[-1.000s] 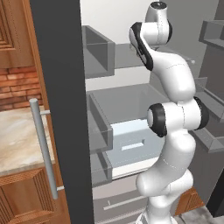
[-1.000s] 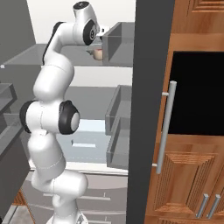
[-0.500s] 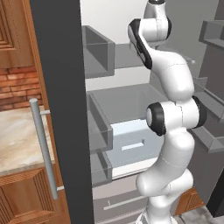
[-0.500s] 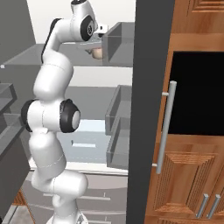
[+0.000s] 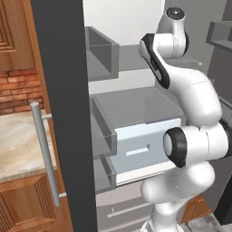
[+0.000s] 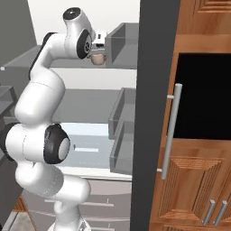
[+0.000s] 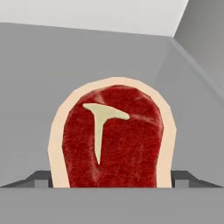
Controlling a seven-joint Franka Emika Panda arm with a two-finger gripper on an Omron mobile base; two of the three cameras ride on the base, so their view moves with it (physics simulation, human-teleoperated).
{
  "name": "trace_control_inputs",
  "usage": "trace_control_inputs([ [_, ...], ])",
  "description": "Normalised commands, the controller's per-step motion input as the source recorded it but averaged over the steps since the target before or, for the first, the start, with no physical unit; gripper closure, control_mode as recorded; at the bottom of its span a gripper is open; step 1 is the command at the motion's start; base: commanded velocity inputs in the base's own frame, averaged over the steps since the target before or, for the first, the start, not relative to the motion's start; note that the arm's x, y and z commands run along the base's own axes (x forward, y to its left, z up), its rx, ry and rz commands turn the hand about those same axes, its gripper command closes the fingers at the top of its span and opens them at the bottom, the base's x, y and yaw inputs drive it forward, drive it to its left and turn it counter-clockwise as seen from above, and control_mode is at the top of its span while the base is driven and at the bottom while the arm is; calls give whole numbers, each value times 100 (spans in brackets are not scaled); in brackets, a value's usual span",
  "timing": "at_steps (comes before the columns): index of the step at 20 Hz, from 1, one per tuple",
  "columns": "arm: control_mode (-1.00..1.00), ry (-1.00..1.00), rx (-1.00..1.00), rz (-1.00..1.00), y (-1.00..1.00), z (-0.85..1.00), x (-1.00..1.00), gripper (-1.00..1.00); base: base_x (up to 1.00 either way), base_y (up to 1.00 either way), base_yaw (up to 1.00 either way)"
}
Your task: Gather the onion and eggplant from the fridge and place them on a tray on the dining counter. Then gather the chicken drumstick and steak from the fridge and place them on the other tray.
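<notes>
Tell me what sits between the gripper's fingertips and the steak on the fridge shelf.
Nothing: in the hand view the steak lies on the bare grey shelf, its near end between the open gripper's fingertips.

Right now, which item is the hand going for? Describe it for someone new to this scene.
Inside the open fridge, on the grey upper shelf beside the door bin, lies the steak. It is a flat dark-red slab with a pale fat rim and a T-shaped bone.
</notes>
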Motion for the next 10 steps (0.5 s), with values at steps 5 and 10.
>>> trace_control_inputs([
  [5,-100,-13,2,0,2,52,-88,100,0,0,0],
  [10,-100,0,8,0,3,43,-89,100,0,0,0],
])
